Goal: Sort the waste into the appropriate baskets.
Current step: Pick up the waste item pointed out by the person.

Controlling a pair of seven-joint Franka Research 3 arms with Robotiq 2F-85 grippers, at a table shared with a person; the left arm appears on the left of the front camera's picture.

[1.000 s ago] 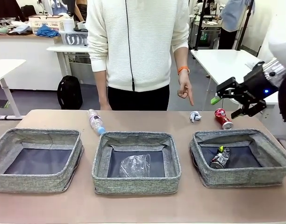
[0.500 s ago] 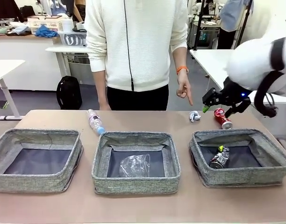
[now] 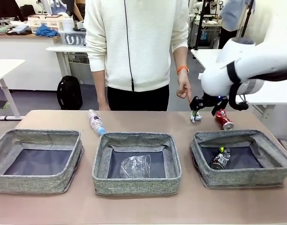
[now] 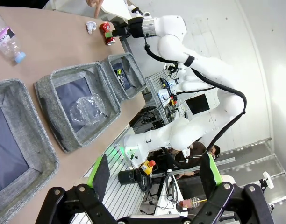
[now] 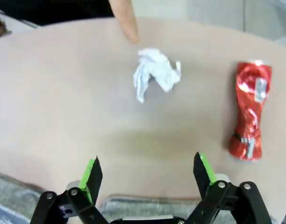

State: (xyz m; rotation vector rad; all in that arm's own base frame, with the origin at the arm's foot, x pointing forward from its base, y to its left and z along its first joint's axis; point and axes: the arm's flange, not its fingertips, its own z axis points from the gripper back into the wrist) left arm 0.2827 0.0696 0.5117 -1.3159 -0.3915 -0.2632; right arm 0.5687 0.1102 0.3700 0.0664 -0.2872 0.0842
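Note:
A white crumpled paper wad (image 3: pixel 195 116) and a crushed red can (image 3: pixel 223 119) lie on the table behind the right basket (image 3: pixel 242 178). My right gripper (image 3: pixel 202 108) hovers open just above them. In the right wrist view, the paper wad (image 5: pixel 156 72) lies ahead between the open fingers (image 5: pixel 93 175) and the red can (image 5: pixel 249 109) is to the right. The right basket holds a crushed dark can (image 3: pixel 220 158). A clear cup (image 3: pixel 135 166) lies in the middle basket (image 3: pixel 136 185). The left basket (image 3: pixel 38 185) holds nothing. A clear bottle (image 3: pixel 95 122) lies behind the baskets. My left gripper (image 4: pixel 154 170) is open, high over the table.
A person in a white sweater stands at the far side, one hand (image 3: pixel 184 91) pointing down at the paper wad; the fingertip (image 5: pixel 124 18) sits just beyond it. Bare table runs along the front edge and between bottle and wad.
My right arm has swung in from the right edge leftward and now hangs over the paper wad and red can. The person's pointing hand has stayed put.

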